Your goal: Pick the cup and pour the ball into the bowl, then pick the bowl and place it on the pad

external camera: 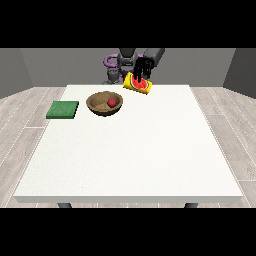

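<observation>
- The black robot hand [144,67] at the view's right is wrapped around the yellow cup with a red print on its outside, carrying it tipped well over on its side above the far edge of the large white table [135,150]; its dark fingers hang down over the cup's upper wall.
- No second hand can be made out anywhere in the view.
- The cup's open mouth faces the view's left, towards the bowl, and nothing can be seen inside it.
- Just beside the cup, lower and towards the view's left, the round brown wooden bowl [104,106] sits upright on the table with the small red ball [112,102] resting inside, towards its right wall.
- With the ball in the bowl, the pour looks finished; the cup remains in the hand and the bowl's transfer has not begun.
- The flat green square pad [63,109] lies near the bowl at the table's left edge, apart from it and bare on top.
- The next move likely calls for setting the cup aside, then gripping the bowl by its rim and keeping it level so the ball stays put on the short trip to the pad.
</observation>
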Controlling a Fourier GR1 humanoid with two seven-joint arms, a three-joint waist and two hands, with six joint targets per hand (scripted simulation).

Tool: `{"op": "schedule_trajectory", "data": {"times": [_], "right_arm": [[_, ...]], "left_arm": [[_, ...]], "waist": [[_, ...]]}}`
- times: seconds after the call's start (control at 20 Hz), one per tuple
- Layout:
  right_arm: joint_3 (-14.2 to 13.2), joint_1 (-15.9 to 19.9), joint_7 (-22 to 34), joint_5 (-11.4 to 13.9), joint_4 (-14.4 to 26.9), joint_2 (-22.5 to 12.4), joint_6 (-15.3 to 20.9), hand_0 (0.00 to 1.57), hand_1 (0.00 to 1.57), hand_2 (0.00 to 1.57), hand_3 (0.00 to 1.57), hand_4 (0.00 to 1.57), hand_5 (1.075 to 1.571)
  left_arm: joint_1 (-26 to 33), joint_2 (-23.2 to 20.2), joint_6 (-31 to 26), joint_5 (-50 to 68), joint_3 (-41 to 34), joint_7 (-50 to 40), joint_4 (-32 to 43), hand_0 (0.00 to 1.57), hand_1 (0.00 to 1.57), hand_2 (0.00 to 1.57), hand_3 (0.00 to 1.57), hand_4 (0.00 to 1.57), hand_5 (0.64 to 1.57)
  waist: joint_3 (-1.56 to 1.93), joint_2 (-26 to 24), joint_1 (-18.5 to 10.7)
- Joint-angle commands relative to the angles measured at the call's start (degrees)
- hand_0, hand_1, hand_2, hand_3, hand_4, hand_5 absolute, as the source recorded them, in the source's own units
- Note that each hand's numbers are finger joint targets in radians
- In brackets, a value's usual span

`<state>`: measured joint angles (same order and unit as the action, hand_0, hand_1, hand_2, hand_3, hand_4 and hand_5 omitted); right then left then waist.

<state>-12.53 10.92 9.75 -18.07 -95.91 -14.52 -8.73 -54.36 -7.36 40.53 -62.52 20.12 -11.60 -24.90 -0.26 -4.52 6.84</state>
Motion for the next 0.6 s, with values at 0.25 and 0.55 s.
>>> {"op": "schedule_trajectory", "data": {"times": [0.25,0.55], "right_arm": [[1.2,-2.3,-2.1,0.9,-9.2,2.1,1.5,0.0,0.0,0.0,0.0,0.4,1.566],[0.5,-2.2,0.0,-0.2,-10.0,1.8,2.0,0.0,0.0,0.0,0.0,0.45,1.565]], "left_arm": [[18.3,-5.0,6.9,26.6,-15.4,28.4,-12.7,1.55,1.55,1.57,1.57,1.31,1.549],[18.4,5.7,-6.4,48.8,-24.7,35.2,-22.7,1.37,1.37,1.57,1.57,1.24,1.547]], "waist": [[-0.25,8.4,-0.3],[-1.31,7.2,-2.9]]}}
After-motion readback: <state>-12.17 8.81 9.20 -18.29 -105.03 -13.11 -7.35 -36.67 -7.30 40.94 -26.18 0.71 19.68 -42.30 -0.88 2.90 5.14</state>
